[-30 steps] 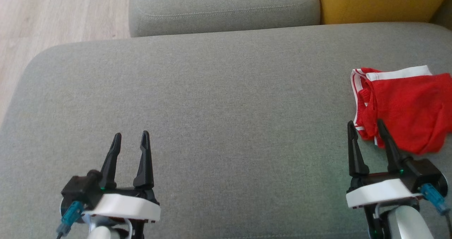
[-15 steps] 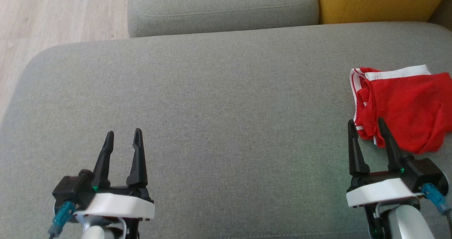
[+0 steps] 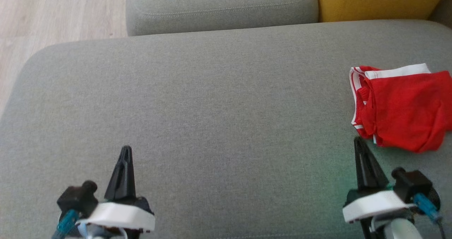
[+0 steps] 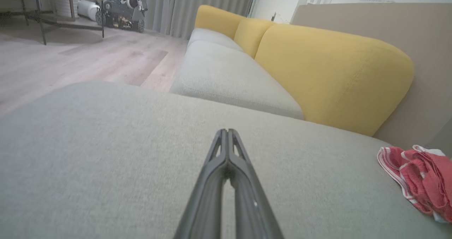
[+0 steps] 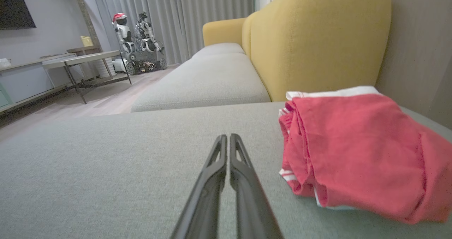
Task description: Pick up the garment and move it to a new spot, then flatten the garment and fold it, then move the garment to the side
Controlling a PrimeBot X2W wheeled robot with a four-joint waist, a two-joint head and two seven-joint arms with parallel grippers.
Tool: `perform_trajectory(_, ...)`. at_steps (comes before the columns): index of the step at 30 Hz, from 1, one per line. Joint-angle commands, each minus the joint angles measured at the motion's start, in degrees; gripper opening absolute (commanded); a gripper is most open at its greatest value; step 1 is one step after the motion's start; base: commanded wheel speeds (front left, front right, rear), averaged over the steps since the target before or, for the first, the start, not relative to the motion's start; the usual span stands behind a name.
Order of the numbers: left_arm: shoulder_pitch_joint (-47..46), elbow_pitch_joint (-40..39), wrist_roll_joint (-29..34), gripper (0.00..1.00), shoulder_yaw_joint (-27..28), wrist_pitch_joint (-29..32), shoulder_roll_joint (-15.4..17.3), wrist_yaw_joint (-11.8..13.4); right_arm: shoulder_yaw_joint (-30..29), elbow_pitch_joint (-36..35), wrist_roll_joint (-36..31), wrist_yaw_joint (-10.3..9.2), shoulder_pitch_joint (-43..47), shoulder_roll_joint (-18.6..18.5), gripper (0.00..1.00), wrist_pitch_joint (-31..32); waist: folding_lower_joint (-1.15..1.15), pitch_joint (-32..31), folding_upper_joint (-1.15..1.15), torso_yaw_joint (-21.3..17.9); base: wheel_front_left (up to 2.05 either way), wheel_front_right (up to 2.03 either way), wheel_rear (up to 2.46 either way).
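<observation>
The left gripper (image 3: 126, 150) sits at the lower left of the head view, its two dark fingers pressed together into a single point and holding nothing, over bare grey fabric. The right gripper (image 3: 359, 142) stands at the lower right, its fingers likewise pressed together and empty. Its tip is just below the near left corner of the garment (image 3: 402, 108), close to it but apart. The garment is red with white bands, folded into a loose, rumpled bundle. It lies on the seat cushion (image 3: 212, 97) at the right edge of the frame, which cuts part of it off. In the left wrist view it shows at the lower right, well apart from that gripper. A second grey cushion (image 3: 219, 6) fills the upper middle, a yellow backrest (image 3: 374, 0) the upper right, and a wooden floor (image 3: 53, 16) the upper left
</observation>
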Motion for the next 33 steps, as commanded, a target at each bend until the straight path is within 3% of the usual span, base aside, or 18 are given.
perform_trajectory(1, -1.28, -1.69, -1.99, 0.00, 0.22, 0.36, 0.10, -0.14, -0.16, -1.80, 2.39, 0.00, -1.31, -0.13, 0.00, 0.32, 0.00, -0.03, 0.00, 0.02, 0.00, 0.00, 0.00)
perform_trajectory(33, -3.92, 1.54, -21.45, 0.00, 2.66, 4.61, 1.16, -2.15, -0.99, -1.41, 24.83, 0.03, -2.66, -1.01, 0.00, 4.66, 0.00, -0.32, 0.00, 0.23, 0.00, 0.00, 0.00)
